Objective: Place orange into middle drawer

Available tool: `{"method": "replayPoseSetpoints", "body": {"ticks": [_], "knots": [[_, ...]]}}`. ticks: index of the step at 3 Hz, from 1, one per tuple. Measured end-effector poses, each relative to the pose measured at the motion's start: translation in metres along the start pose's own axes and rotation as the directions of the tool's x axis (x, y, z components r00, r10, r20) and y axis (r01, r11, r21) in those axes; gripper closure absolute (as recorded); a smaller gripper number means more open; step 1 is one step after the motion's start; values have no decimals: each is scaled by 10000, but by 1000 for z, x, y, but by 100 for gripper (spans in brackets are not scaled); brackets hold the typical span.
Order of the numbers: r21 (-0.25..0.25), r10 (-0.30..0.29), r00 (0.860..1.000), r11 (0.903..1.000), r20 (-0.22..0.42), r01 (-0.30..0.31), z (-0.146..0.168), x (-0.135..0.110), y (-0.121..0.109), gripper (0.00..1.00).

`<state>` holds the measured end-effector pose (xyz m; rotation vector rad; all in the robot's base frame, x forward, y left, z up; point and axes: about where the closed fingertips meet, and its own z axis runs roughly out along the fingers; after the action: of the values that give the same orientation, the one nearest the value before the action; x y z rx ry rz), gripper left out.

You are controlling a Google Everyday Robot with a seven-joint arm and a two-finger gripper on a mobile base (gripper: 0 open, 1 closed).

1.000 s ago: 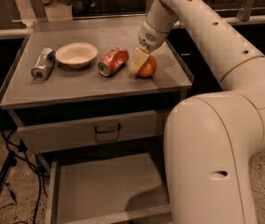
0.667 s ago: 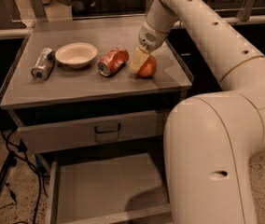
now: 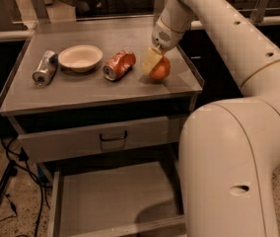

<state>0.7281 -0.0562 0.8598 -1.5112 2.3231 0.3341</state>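
Observation:
The orange (image 3: 160, 69) is held just off the grey cabinet top (image 3: 90, 90), right of centre. My gripper (image 3: 155, 63) reaches down from the arm onto the orange, its pale yellow tip pressed against the fruit's left side. The middle drawer (image 3: 110, 196) is pulled out below, showing a flat grey floor with nothing in it. The arm's big white body covers the drawer's right part.
A crushed orange-red soda can (image 3: 120, 64) lies just left of the orange. Further left are a white bowl (image 3: 80, 58) and a silver can (image 3: 45, 68) on its side. The closed drawer front with a dark handle (image 3: 113, 136) sits above the open drawer. Cables trail on the floor at left.

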Motion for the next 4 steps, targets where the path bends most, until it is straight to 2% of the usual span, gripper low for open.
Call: {"method": "replayPoseSetpoints", "body": {"ticks": [1,2,4], "knots": [[201,473,9989,9987,8,-473,-26,11,8,100],[291,1011,9949,9944,53,-1012,-51,26,29,100],[103,1536,9880,9881,160,-1538,-78,45,99,100]]}}
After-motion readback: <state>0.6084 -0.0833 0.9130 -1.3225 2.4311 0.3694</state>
